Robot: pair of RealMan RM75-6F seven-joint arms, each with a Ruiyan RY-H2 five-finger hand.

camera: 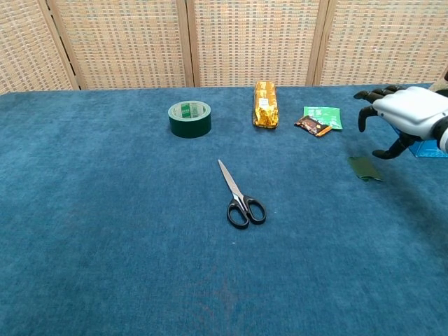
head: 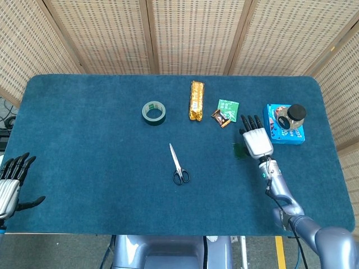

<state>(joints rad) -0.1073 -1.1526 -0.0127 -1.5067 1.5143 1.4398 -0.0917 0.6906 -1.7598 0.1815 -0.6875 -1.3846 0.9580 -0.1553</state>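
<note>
Right hand [camera: 409, 115] hovers above the blue surface [camera: 105, 231], fingers curled downward and holding nothing, over a small dark green patch [camera: 365, 169]. Nearby lie a green packet [camera: 323, 116] and brown wrapper [camera: 312, 126]; gold bar [camera: 264, 104], tape roll [camera: 190, 119] and scissors [camera: 240, 196] sit further left.
</note>
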